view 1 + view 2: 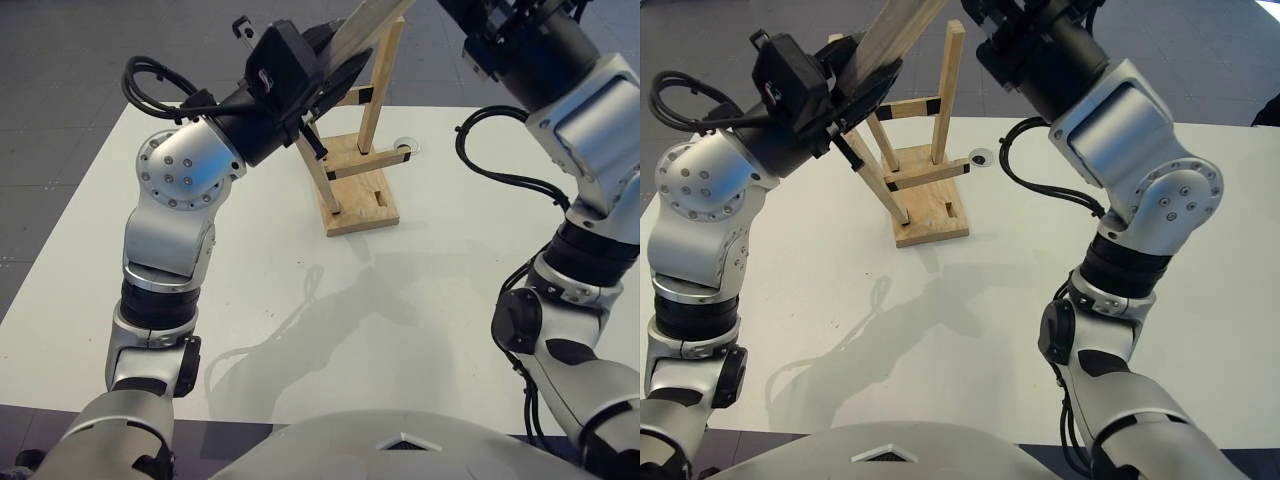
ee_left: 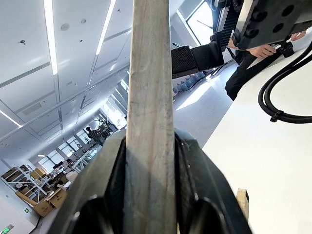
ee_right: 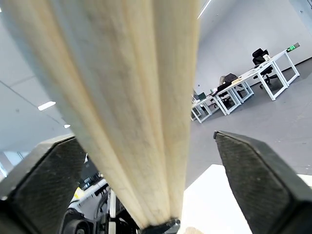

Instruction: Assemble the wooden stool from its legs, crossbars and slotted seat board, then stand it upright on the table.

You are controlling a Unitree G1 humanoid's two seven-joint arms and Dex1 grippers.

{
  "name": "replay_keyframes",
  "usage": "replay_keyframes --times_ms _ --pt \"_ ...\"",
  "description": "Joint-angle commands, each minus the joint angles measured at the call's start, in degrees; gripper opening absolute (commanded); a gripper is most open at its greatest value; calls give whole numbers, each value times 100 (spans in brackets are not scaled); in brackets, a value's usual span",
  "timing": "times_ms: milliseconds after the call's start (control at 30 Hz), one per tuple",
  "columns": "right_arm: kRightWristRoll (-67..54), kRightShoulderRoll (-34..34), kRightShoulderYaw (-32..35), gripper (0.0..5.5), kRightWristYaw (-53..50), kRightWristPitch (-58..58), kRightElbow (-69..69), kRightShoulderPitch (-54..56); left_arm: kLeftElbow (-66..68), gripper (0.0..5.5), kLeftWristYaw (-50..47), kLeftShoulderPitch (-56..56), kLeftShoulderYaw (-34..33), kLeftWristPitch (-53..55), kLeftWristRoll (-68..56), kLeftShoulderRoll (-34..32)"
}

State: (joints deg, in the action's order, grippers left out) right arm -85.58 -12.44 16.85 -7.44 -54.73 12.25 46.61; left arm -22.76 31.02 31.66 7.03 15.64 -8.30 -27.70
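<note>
The slotted seat board (image 1: 362,205) lies flat at the far middle of the white table (image 1: 450,330). Three legs stand in it, joined by black-tipped crossbars (image 1: 908,108). Above this frame my left gripper (image 1: 330,60) is shut on a long wooden leg (image 1: 895,30) that slants up and to the right. In the left wrist view its dark fingers (image 2: 102,195) clamp that leg (image 2: 151,97). My right gripper (image 3: 156,195) is open around the same leg's upper part (image 3: 122,97), its pads (image 3: 258,180) standing apart from the wood.
A small round grommet hole (image 1: 407,147) sits in the table just right of the seat board. Black cables (image 1: 500,160) hang from my right arm over the table's right side. The near half of the table is bare white surface.
</note>
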Motion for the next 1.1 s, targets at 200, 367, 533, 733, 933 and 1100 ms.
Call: replay_keyframes --times_ms 200,367,533,733,933,1100 --pt "38 -241 -406 300 257 41 127 -82 -44 106 145 -73 -23 -61 36 -7" --pt "-49 -329 -444 216 333 97 247 -181 -21 106 153 -161 -159 15 -89 2" --pt "-66 -461 -441 210 394 135 302 -260 21 106 181 -203 -229 42 -153 -8" --pt "-10 -495 -468 208 419 183 329 -277 -46 106 236 -141 -160 -160 -151 36" --pt "-153 -453 -460 206 371 290 322 -243 -21 210 274 -87 -172 -526 -118 77" --pt "-34 -614 -369 206 351 335 254 -256 -139 245 442 -125 -488 -651 -220 -219"
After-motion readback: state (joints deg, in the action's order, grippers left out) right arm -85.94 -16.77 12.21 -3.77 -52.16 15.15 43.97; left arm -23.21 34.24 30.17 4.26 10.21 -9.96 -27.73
